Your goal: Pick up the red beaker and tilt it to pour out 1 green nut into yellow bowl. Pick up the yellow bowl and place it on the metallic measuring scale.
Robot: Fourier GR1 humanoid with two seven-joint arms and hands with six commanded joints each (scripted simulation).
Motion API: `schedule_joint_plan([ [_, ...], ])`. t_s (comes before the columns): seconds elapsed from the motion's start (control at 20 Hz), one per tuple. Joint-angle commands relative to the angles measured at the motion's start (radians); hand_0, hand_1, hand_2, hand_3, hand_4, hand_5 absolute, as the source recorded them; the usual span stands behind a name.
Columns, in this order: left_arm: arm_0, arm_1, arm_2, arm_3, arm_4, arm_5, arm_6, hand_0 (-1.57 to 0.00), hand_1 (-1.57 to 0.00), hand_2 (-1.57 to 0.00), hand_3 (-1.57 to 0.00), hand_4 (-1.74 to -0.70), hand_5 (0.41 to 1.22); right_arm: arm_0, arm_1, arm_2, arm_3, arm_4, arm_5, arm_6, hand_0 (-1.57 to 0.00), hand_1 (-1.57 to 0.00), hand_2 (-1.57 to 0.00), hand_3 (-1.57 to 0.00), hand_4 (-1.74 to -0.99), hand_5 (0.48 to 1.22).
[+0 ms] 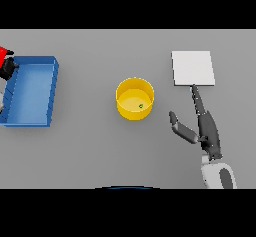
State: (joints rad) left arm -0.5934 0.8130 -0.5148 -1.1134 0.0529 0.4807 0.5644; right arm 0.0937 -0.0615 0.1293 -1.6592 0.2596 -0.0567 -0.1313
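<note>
The yellow bowl [134,98] stands upright in the middle of the table with one small green nut [141,106] inside it. My right hand [206,128] lies open to the bowl's right, fingers straight toward the scale and thumb spread toward the bowl, a gap between thumb and bowl. The metallic measuring scale [193,68], a flat pale square, sits at the back right with my fingertips at its near edge. At the far left edge my left hand [8,69] holds the red beaker [4,54], only partly in view.
A blue open tray [33,91] sits at the left, just right of the left hand and beaker. Bare grey table lies between the tray and the bowl.
</note>
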Motion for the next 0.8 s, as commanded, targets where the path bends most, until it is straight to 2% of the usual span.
schedule_joint_plan([
  [0.0,0.009,0.007,-0.006,-0.008,0.002,0.007,0.007,-1.57,-1.57,-1.57,-1.53,-1.74,1.166,0.005,0.000,0.005,-0.004,0.005,0.000,-0.006,0.00,0.00,0.00,0.00,-1.214,0.666],
  [0.05,0.020,0.006,-0.019,-0.018,0.006,0.019,0.010,-1.57,-1.57,-1.57,-1.54,-1.74,1.117,0.008,-0.003,0.004,-0.009,0.009,-0.003,-0.003,0.00,0.00,0.00,0.00,-1.207,0.665],
  [0.15,0.031,0.020,-0.039,-0.022,0.012,0.023,0.025,-1.57,-1.57,-1.57,-1.55,-1.74,0.967,0.013,-0.008,0.002,-0.016,0.005,0.001,-0.008,0.00,0.00,0.00,0.00,-1.205,0.664],
  [0.2,0.030,0.026,-0.057,-0.033,0.012,0.014,0.030,-1.57,-1.57,-1.57,-1.55,-1.67,0.908,0.014,-0.003,0.006,-0.011,0.005,0.002,-0.019,0.00,0.00,0.00,0.00,-1.202,0.667],
  [0.25,0.038,0.042,-0.074,-0.054,0.024,-0.015,0.037,-1.57,-1.57,-1.57,-1.50,-1.53,0.865,0.023,0.003,0.010,-0.018,0.010,-0.004,-0.013,0.00,0.00,0.00,0.00,-1.197,0.664],
  [0.3,0.042,0.051,-0.074,-0.061,0.044,-0.061,0.021,-1.56,-1.45,-1.43,-1.36,-1.37,0.830,0.021,0.003,0.003,-0.011,0.004,-0.005,-0.007,0.00,0.00,0.00,0.00,-1.192,0.663],
  [0.35,0.048,0.057,-0.078,-0.075,0.071,-0.107,0.024,-1.46,-1.18,-1.19,-1.13,-1.23,0.803,0.026,0.005,0.006,-0.011,0.001,-0.002,-0.014,0.00,0.00,0.00,0.00,-1.188,0.663],
  [0.4,0.054,0.078,-0.074,-0.091,0.097,-0.155,0.029,-1.17,-0.94,-0.96,-0.90,-1.12,0.778,0.029,0.001,0.006,-0.018,0.002,-0.001,-0.023,0.00,0.00,0.00,0.00,-1.187,0.664],
  [0.5,0.055,0.094,-0.086,-0.121,0.121,-0.218,0.044,-0.75,-0.60,-0.61,-0.58,-0.97,0.740,0.021,0.006,0.011,-0.014,0.016,-0.010,-0.006,0.00,0.00,0.00,0.00,-1.181,0.665],
  [0.6,0.058,0.113,-0.080,-0.123,0.138,-0.257,0.018,-0.48,-0.39,-0.39,-0.37,-0.88,0.710,0.026,0.002,0.012,-0.017,0.020,-0.010,-0.003,0.00,0.00,0.00,0.00,-1.184,0.667],
  [0.65,0.052,0.106,-0.079,-0.110,0.143,-0.269,0.013,-0.38,-0.31,-0.31,-0.30,-0.85,0.698,0.033,0.006,0.015,-0.018,0.016,-0.008,-0.016,0.00,0.00,0.00,0.00,-1.187,0.667],
  [0.75,0.060,0.112,-0.070,-0.126,0.159,-0.271,0.007,-0.24,-0.20,-0.20,-0.19,-0.82,0.684,0.034,0.003,0.017,-0.026,0.022,-0.009,-0.007,0.00,0.00,0.00,0.00,-1.187,0.666],
])
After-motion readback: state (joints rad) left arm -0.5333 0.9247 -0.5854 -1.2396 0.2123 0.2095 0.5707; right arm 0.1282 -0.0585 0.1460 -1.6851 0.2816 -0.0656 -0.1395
